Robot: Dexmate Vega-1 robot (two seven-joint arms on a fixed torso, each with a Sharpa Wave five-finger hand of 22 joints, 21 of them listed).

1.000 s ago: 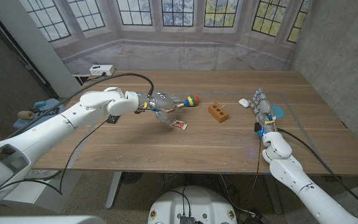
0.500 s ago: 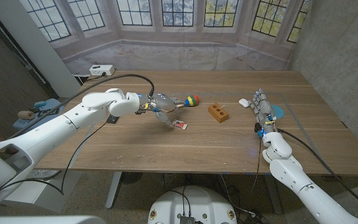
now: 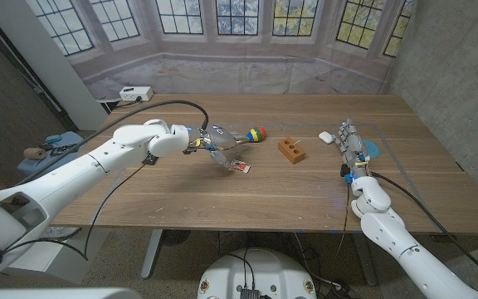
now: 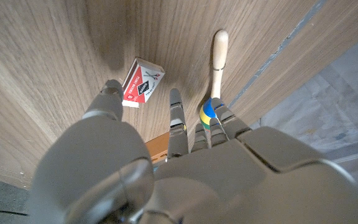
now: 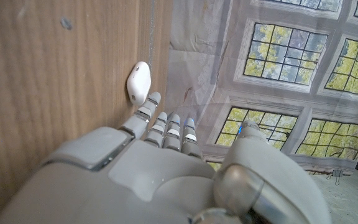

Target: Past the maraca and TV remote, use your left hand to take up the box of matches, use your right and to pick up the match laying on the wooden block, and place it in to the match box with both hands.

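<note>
A red and white box of matches lies flat on the table. My left hand hovers just over it with fingers spread, holding nothing. A maraca with a coloured head and wooden handle lies just past that hand. The wooden block stands right of the maraca; the match on it is small but can be made out. My right hand stands at the right side of the table, fingers straight and apart, holding nothing.
A small white object lies just left of my right hand, with a blue disc on the hand's other side. A dark remote lies partly under my left forearm. A white power strip sits off the far left corner.
My left arm has reached slightly farther toward the box of matches. The right hand has stayed still.
</note>
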